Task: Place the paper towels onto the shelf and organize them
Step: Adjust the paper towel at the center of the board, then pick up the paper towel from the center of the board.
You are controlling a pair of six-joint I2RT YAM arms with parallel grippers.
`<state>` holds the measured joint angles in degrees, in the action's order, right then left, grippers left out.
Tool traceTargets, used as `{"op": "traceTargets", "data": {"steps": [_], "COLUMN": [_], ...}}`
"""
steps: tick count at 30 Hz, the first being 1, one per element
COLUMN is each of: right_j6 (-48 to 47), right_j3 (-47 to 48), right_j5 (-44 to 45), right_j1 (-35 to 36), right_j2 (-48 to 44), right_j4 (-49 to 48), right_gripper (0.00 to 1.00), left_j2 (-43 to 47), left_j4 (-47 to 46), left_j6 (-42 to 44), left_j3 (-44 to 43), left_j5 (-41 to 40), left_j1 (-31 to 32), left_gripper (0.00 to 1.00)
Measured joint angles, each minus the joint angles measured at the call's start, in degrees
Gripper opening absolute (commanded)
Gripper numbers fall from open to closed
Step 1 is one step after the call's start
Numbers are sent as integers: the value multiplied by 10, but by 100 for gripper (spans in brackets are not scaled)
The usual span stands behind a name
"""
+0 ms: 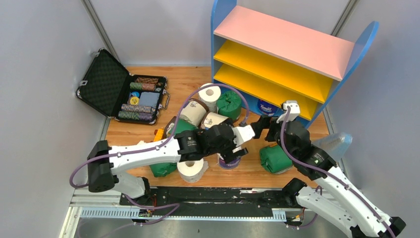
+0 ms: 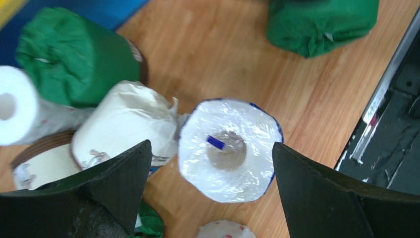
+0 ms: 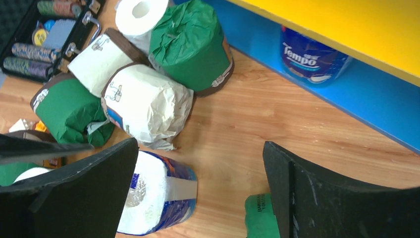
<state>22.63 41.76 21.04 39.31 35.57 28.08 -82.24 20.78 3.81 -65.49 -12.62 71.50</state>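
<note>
- Hovering with its black fingers spread wide, your left gripper straddles a blue-and-white plastic-wrapped paper towel roll that stands on end on the wooden table. You cannot tell from the wrist view whether either finger touches it.
- Just off its left finger lies a cream-wrapped roll. Beyond that are a green-wrapped roll and a bare white roll, all crowded together.
- Farther ahead to its right, apart from that cluster, sits a second green-wrapped roll.
- Your right gripper is spread as well, pinching nothing, above bare wood.
- The blue-and-white roll sits just beside its left finger, with the clustered rolls ahead and to the left.
- Ahead to its right is the shelf with blue side panels, a pink top board and yellow lower boards. A dark blue wrapped roll stands on its bottom level, under the lowest yellow board.
</note>
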Motion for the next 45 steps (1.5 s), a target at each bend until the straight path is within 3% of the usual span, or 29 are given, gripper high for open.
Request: {"op": "traceTargets", "data": {"steps": [9, 18, 25, 30, 45], "right_j6": [-24, -74, -139, -197, -263], "right_j3": [117, 163, 199, 216, 220], "right_j5": [-87, -150, -146, -147, -167], "right_j1": [0, 23, 131, 195, 225], "right_j2": [143, 234, 281, 316, 403], "right_j4": [74, 144, 188, 197, 200], "right_gripper": [98, 94, 90, 89, 73], "left_j2": [57, 163, 248, 259, 287], "left_j4": [103, 141, 115, 104, 76], "left_j6": [-11, -51, -87, -97, -99], "left_j3": [-104, -91, -33, -13, 12], "left_j5": [-74, -89, -82, -90, -116], "left_j1": [-36, -260, -367, -391, -404], "left_gripper": [100, 100, 100, 100, 100]}}
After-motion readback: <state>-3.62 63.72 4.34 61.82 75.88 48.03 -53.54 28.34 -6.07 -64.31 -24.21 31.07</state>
